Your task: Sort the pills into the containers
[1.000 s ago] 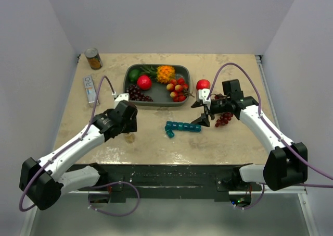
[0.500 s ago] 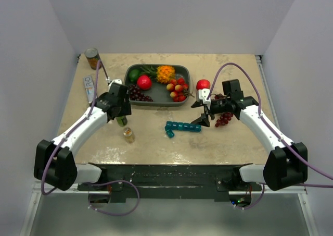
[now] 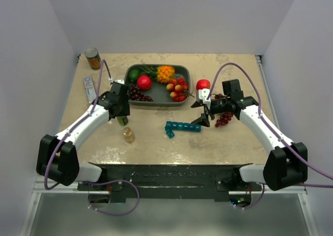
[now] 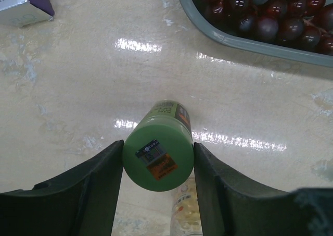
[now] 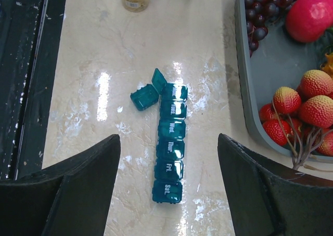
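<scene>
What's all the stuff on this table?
strip: one, teal, six joined cells, mid-table
loose cell: one, teal, beside strip's end
green bottle: one, green, in left gripper
pill bottle: one, clear, yellow pills, near edge
tray: one, grey, back middle
fruit: several, mixed colours, in tray
red fruit: one, red, right of tray
grapes: one bunch, dark, right of strip
can: one, orange-brown, back-left corner
box: one, white and purple, left side
left gripper: black, shut on green bottle
right gripper: black, open, above strip
</scene>
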Available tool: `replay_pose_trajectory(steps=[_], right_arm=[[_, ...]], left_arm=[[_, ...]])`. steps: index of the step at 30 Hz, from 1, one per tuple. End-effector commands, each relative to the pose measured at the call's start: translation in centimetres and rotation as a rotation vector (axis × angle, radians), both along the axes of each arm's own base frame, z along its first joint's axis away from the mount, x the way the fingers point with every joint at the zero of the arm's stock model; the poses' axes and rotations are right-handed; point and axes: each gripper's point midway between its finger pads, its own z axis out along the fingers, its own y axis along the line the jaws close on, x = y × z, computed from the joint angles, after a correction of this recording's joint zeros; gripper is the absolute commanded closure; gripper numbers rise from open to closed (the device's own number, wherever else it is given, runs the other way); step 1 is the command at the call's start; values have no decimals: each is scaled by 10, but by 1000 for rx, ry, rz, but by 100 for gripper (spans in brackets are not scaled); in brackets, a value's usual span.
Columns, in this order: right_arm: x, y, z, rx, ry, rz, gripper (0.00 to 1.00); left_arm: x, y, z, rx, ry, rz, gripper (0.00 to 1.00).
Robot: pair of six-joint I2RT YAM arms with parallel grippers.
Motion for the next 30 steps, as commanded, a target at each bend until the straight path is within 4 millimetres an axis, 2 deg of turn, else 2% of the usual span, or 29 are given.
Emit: replay_pose_trajectory(steps=[1,8,11,13,14,16,17,20,21,22,23,24,26,27,29,30], right_arm=[[-2,3,7,29,-11,16,22],[-2,3,8,31,-12,17,22],[-2,3,7,30,-9,16,22],[-2,3,8,29,-11,16,22],[-1,3,7,28,-10,15,22],[-2,3,7,28,-7,14,22],[-2,3,7,28,-5,14,22],[-4,3,7,30,-5,26,18],[-4,3,8,29,-9,26,15],[-4,3,9,28,-12,27,14],[-5,3,10,30,-12,26,12],[-6,5,13,36,-8,26,9],[-8,9,19,51,-5,37,8],[-13,15,21,57,11,47,7],[-12,24,28,64,-8,50,6],[-19,33,31,70,20,58,6]], left_arm=[[14,-2,7,2,-30,-12,43],[14,-1,3,2,-7,-20,33],[16,-2,4,-3,-8,-19,35],[17,-2,10,-10,-29,-21,46],[18,-2,13,-13,-37,-22,66],[18,-6,21,-33,-51,-39,84],[18,-10,23,-41,-48,-62,100],[14,-34,38,-147,-57,-166,100],[9,-53,45,-230,-57,-240,100],[8,-61,62,-270,-107,-281,100],[3,-74,71,-320,-120,-337,100],[-9,-98,91,-393,-152,-435,100],[-26,-129,110,-462,-177,-559,100],[-32,-140,125,-490,-200,-606,100],[-48,-164,138,-531,-203,-686,100],[-53,-176,148,-570,-221,-731,100]])
